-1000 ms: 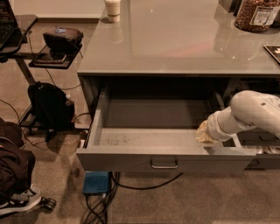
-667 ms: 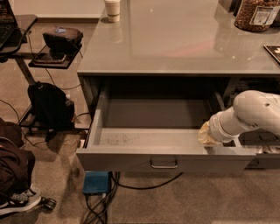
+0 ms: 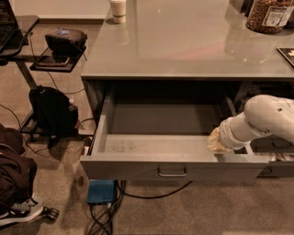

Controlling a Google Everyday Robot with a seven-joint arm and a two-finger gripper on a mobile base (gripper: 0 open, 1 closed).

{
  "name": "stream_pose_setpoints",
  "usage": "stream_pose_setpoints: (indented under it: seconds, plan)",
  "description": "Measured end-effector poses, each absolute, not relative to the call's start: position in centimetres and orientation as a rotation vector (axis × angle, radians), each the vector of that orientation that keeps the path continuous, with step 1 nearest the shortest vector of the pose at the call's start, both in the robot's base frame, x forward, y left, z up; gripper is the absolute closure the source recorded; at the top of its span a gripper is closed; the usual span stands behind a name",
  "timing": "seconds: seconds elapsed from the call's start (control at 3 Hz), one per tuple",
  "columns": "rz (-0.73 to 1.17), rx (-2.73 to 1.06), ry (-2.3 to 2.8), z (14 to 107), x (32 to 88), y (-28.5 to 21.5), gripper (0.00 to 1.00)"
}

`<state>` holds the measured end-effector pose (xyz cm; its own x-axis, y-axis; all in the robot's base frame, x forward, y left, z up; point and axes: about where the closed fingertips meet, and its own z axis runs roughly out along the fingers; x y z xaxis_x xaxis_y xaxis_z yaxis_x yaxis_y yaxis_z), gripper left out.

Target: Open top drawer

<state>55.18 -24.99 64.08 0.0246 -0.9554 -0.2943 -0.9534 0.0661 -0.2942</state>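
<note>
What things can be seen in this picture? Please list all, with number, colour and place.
top drawer: one, grey, pulled out under the counter
pull handle: one, grey, middle of the drawer front
counter: one, grey, above the drawer
cup: one, white, far left of the counter
jar: one, brown contents, far right of the counter
backpack: one, black, floor at left
box: one, blue, floor below the drawer
arm: one, white, at right
gripper: one, tan, at the drawer's right front corner
</note>
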Motion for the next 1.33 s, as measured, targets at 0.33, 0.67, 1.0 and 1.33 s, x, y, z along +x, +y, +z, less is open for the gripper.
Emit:
stream_pose_setpoints:
  seconds: [0.33,0.67,1.0,1.33]
  plan:
    - [-0.006,-1.897,1.939,64.08,55.18,-24.99,0.34]
    - [-0.006,-1.897,1.939,64.08,55.18,-24.99,0.11]
    - [-0.005,-1.897,1.939,64.03,55.15,-24.98,0.00]
    - [0.016,-1.902,1.941,63.30,54.61,-24.93,0.00]
